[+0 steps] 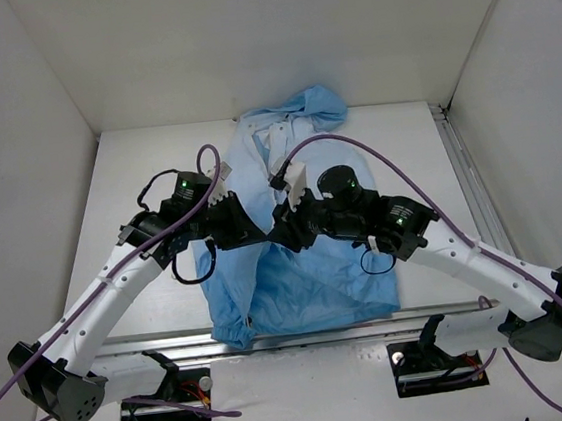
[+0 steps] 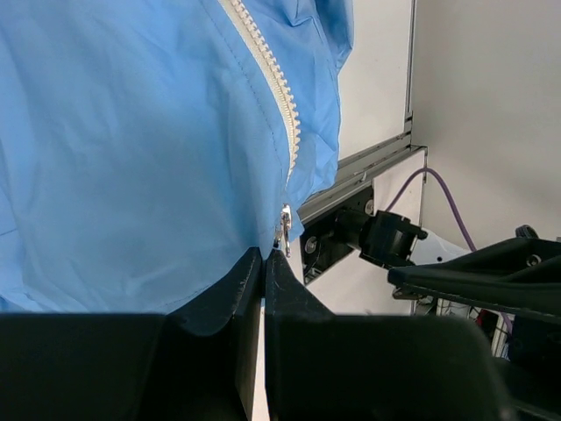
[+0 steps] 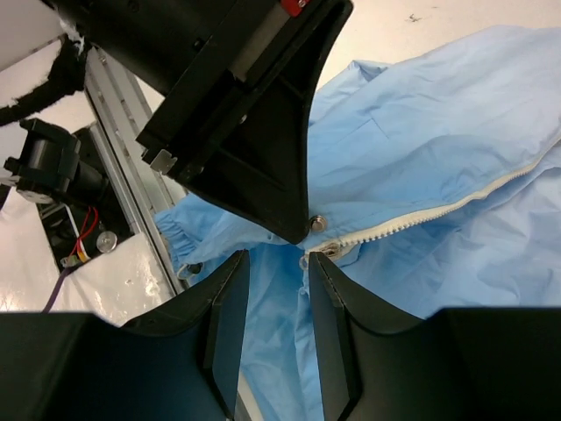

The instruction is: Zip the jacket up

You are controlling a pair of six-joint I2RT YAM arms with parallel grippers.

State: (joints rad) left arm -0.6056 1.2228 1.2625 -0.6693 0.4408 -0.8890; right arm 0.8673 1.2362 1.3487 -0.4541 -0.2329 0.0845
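Note:
The light blue jacket (image 1: 307, 268) lies on the table with its hood (image 1: 315, 104) at the far end. It also shows in the left wrist view (image 2: 131, 149) and in the right wrist view (image 3: 438, 132). My left gripper (image 1: 253, 228) is shut (image 2: 263, 256) on the jacket's fabric at the lower end of the white zipper (image 2: 276, 88), right beside the metal slider (image 2: 285, 230). My right gripper (image 1: 285, 232) is open (image 3: 276, 261), and its right fingertip (image 3: 323, 267) is next to the slider (image 3: 330, 250) and its pull. The left gripper's fingers (image 3: 263, 149) sit just beside that spot.
A metal rail (image 1: 303, 327) runs along the table's near edge under the jacket's hem. White walls (image 1: 13, 148) enclose the table on three sides. Purple cables (image 1: 387, 164) arc over both arms. An elastic cuff (image 3: 180, 230) lies by the rail.

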